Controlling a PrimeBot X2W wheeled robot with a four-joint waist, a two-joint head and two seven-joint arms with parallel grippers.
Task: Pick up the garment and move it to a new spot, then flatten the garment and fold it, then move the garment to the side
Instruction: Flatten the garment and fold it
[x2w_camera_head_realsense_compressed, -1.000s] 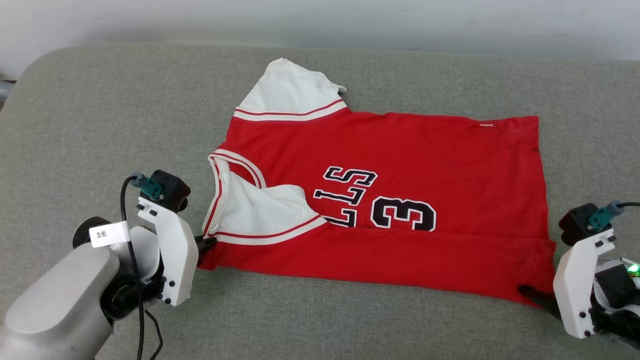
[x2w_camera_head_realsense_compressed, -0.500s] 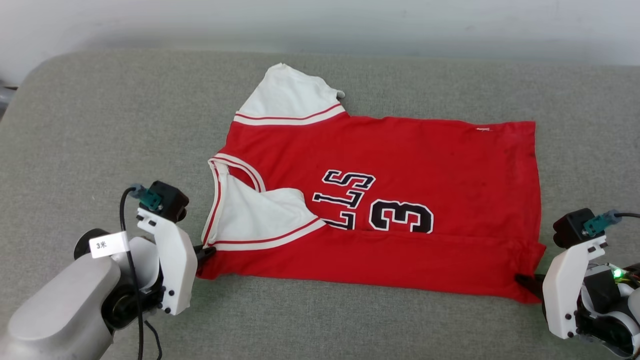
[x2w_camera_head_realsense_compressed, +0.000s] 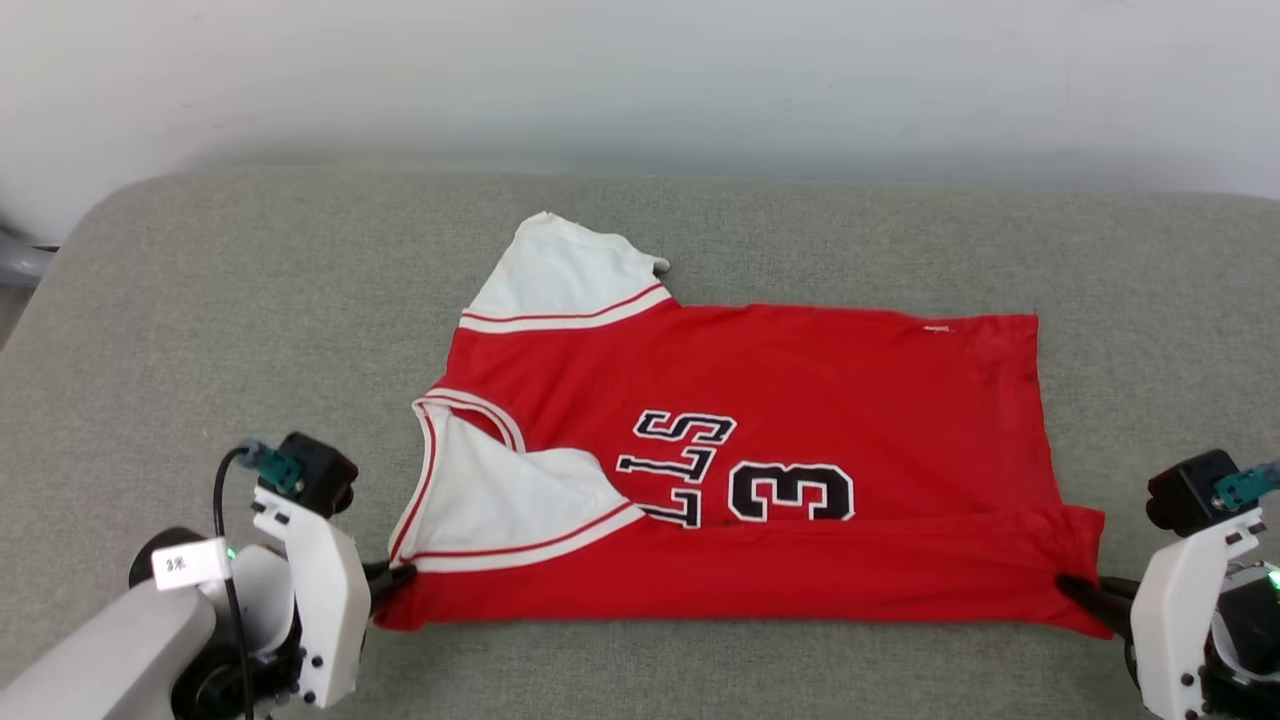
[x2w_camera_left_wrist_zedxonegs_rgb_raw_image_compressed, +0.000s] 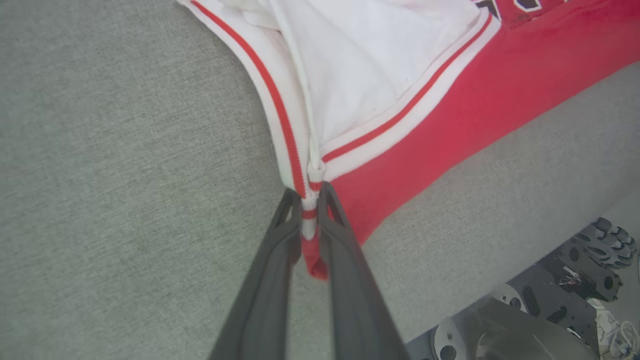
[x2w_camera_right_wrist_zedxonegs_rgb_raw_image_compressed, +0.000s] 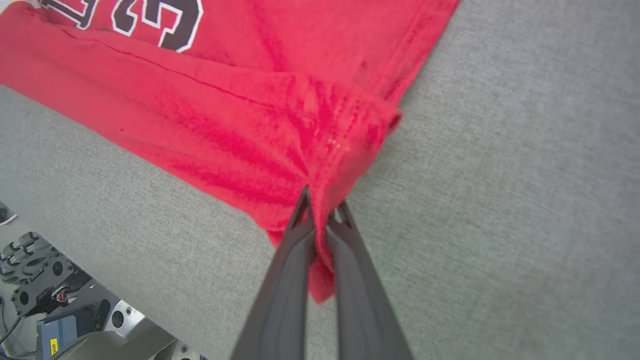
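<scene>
pinching garment (x2w_camera_head_realsense_compressed: 780, 400) corners: left tool (x2w_camera_left_wrist_zedxonegs_rgb_raw_image_compressed: 310, 200), right tool (x2w_camera_right_wrist_zedxonegs_rgb_raw_image_compressed: 320, 205).

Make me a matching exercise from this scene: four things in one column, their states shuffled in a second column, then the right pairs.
Things
1. left hand
2. right hand
3. far sleeve
4. near sleeve

States
A. folded in over the red chest
B. shut on the red hem corner of the garment
C. sticks out flat, away from the robot
D. shut on the striped-trim corner

Pairs: 1-D, 2-B, 3-C, 4-A
</scene>
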